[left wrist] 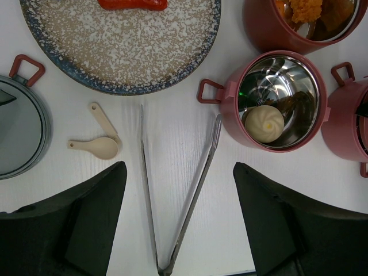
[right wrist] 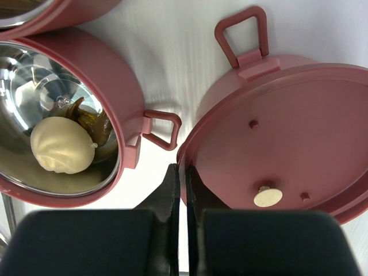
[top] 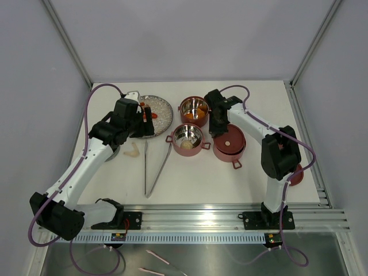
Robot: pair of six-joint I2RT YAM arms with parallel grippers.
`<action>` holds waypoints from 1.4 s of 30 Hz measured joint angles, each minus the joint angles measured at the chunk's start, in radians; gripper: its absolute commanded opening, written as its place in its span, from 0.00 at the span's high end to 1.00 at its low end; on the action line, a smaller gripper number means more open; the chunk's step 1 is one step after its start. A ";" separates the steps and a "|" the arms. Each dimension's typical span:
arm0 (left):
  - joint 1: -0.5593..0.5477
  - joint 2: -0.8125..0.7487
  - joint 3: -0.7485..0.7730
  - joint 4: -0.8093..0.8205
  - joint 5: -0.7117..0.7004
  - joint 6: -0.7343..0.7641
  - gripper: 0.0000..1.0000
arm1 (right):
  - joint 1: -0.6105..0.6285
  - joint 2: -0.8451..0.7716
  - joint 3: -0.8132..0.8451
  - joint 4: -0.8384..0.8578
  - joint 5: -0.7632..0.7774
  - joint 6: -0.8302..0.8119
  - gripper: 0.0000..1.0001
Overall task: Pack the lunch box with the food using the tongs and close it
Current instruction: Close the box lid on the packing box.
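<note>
Eyeballing it, the tongs lie on the table, hinge toward its near edge, tips toward the far edge, just beside the spread left gripper; the pressed-together right gripper is farther off.

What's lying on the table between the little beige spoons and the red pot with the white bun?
The metal tongs, spread in a V, lie between spoons and pot; the left wrist view shows it best.
</note>
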 measured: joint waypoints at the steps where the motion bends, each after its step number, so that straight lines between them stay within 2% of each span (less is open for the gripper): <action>1: 0.000 0.000 0.000 0.000 0.000 0.000 0.22 | 0.000 0.000 -0.002 0.000 0.003 0.000 1.00; 42: 0.001 0.001 0.000 0.000 0.000 0.000 0.22 | 0.011 0.003 -0.015 -0.108 0.063 -0.006 1.00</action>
